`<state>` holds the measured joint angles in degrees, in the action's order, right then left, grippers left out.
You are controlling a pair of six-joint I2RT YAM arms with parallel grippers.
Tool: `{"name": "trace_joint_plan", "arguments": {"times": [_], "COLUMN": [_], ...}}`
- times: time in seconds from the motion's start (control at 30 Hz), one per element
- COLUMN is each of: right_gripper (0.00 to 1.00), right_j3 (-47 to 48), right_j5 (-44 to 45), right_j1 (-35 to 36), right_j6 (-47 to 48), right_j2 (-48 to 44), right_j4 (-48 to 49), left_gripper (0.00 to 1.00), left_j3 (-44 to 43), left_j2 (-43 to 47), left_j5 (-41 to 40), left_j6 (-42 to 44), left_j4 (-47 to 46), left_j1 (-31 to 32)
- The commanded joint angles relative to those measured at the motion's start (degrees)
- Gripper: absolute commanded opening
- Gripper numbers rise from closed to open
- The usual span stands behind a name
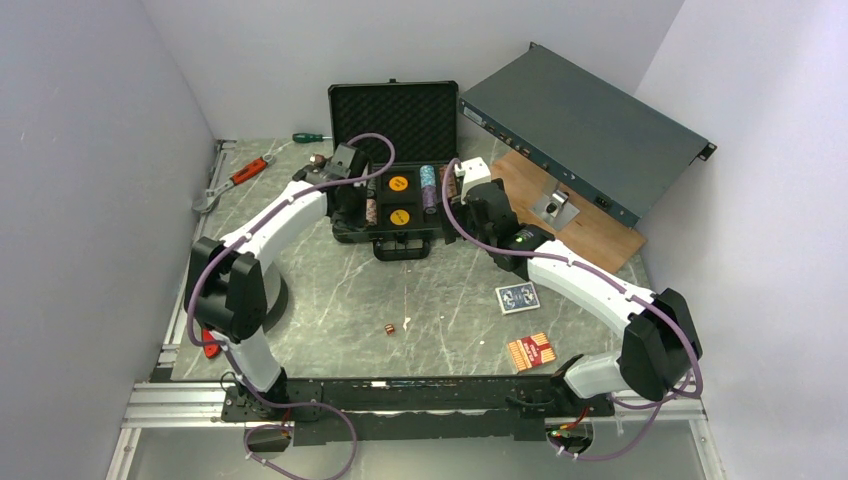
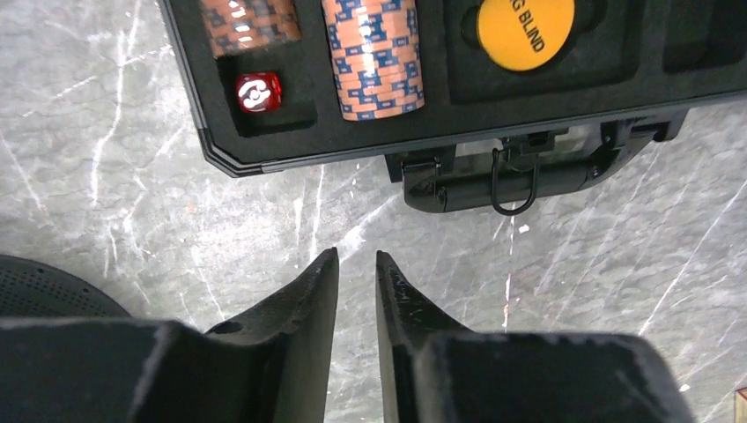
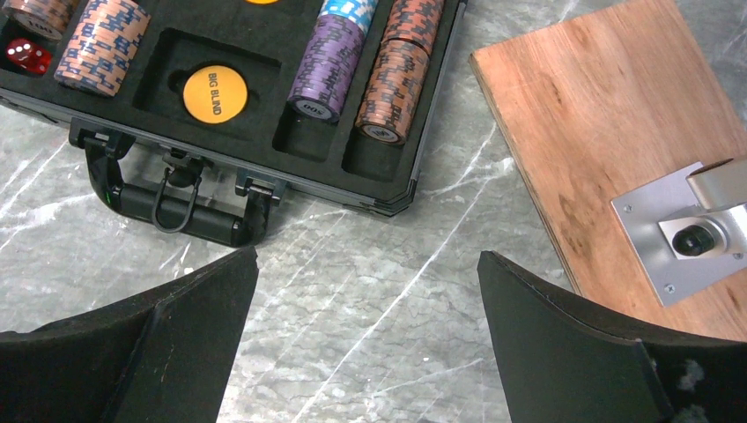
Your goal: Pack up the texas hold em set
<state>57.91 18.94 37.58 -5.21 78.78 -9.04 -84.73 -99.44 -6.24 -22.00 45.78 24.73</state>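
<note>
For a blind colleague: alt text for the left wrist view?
The left gripper, empty fingers narrowly parted, hovers over the marble tabletop beside the black case holding orange chip stacks, a red die and a Big Blind button.

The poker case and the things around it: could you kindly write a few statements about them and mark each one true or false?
1. The case has its lid standing open. True.
2. The blue card deck is packed inside the case. False: it lies on the table, outside the case.
3. A red die sits in a corner compartment of the case. True.
4. The right gripper grips the red die. False: its jaws stand wide apart and empty above the table.
5. A yellow Big Blind button lies in the case. True.
</note>
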Motion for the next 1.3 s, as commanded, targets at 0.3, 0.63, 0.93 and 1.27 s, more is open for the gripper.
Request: {"name": "trace_joint_plan", "arguments": {"times": [0.3,0.63,0.93,1.27], "right_gripper": [1.0,1.0,1.0,1.0], "right_j3": [2.64,2.78,2.82,2.91], "right_j5": [-0.96,-1.03,-0.83,-0.81], "right_j1": [-0.23,-0.23,-0.23,-0.23], "right_j6": [-0.68,-0.65,-0.68,-0.7], "right_j2": [0.37,1.05,1.45,1.74], "right_j4": [0.86,0.82,0.91,0.91], "left_gripper": [0.13,0.0,0.0,0.0], "left_j3": [1.93,2.59,2.41,1.14], "left_j2": [-1.36,-4.81,-6.2,-8.82], "left_j5": [3.04,1.93,0.47,-1.69], "left_j6": [-2.57,-3.71,-3.8,-4.28], "left_j4": [-8.57,-11.08,-12.76,-13.04], "left_j1": [0.49,0.49,0.49,0.49]}}
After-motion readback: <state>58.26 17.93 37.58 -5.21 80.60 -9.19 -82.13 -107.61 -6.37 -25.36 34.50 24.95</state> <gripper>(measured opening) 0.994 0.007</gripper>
